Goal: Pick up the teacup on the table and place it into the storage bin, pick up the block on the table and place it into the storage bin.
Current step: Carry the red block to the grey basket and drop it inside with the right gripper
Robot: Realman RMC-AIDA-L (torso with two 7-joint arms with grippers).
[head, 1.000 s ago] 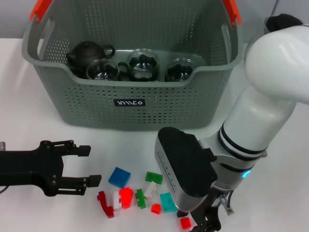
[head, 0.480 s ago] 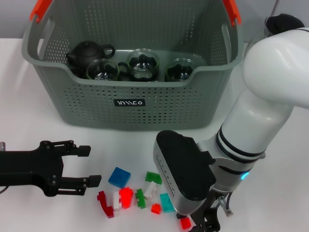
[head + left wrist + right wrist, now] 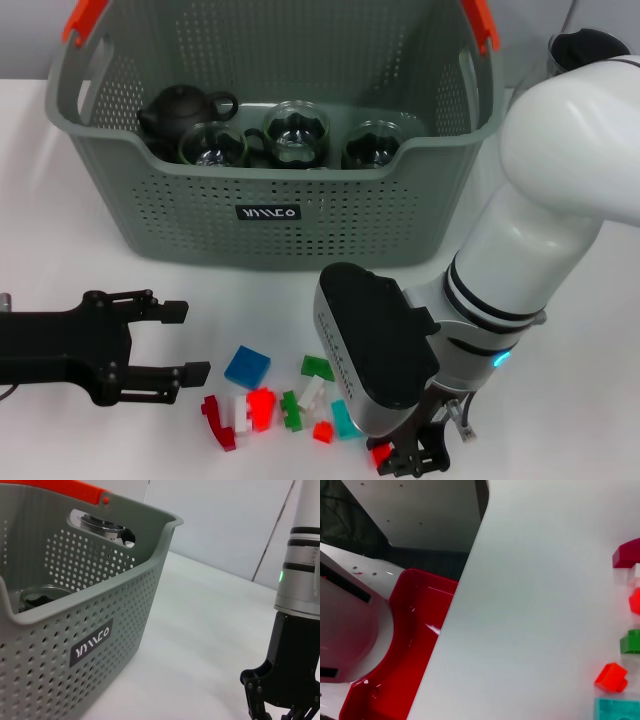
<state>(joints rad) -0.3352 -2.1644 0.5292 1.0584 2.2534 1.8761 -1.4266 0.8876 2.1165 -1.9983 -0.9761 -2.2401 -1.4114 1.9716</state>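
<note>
grey-green bin [image 3: 200, 215] holds a black teapot [image 3: 180, 108] and three glass cups [image 3: 292, 132]. left gripper [image 3: 165, 345] spread apart; right gripper [image 3: 412, 458] on a red block [image 3: 380, 456], jaws' grip unclear.

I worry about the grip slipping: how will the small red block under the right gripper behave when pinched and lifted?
The red block looks like hard, glossy plastic, so probably stiff but somewhat slippery. It is small beside the right gripper, so likely light and easily nudged across the smooth table. Its flat faces suggest it should slide, not roll.
</note>
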